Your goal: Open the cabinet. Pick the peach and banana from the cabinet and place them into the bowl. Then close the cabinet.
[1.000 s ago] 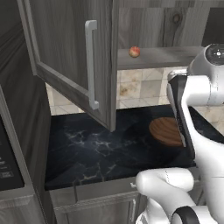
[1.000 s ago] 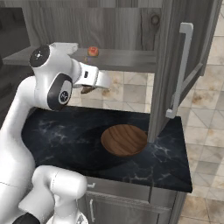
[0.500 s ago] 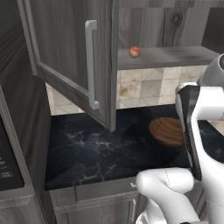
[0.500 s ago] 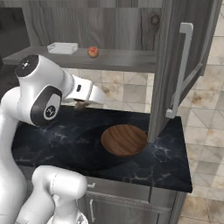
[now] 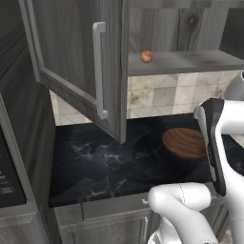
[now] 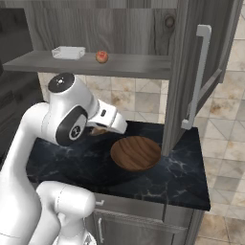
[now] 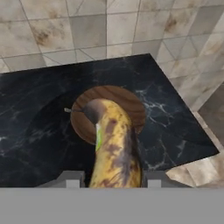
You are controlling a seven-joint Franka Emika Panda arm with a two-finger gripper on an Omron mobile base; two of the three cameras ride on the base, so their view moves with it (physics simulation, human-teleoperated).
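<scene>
The cabinet stands open, its dark grey door [image 5: 76, 62] swung out to the left and its other door [image 6: 201, 72] to the right. The peach [image 5: 147, 56] [image 6: 101, 57] rests on the cabinet's shelf. In the hand view my gripper [image 7: 111, 177] is shut on the banana [image 7: 114, 148], yellow with brown marks, which sticks out between the fingers. The brown wooden bowl [image 7: 127, 103] lies on the black counter beneath the banana's tip. The bowl [image 5: 183, 142] [image 6: 136, 152] holds nothing.
A small white box [image 6: 68, 52] sits on the shelf left of the peach. The black marble counter [image 5: 105, 162] ends at a right edge [image 6: 203, 191] with tiled floor beyond. A dark appliance front [image 5: 9, 176] stands at the far left.
The arm has swung down from shelf height towards the counter, carrying the banana. The peach, bowl and doors have not moved.
</scene>
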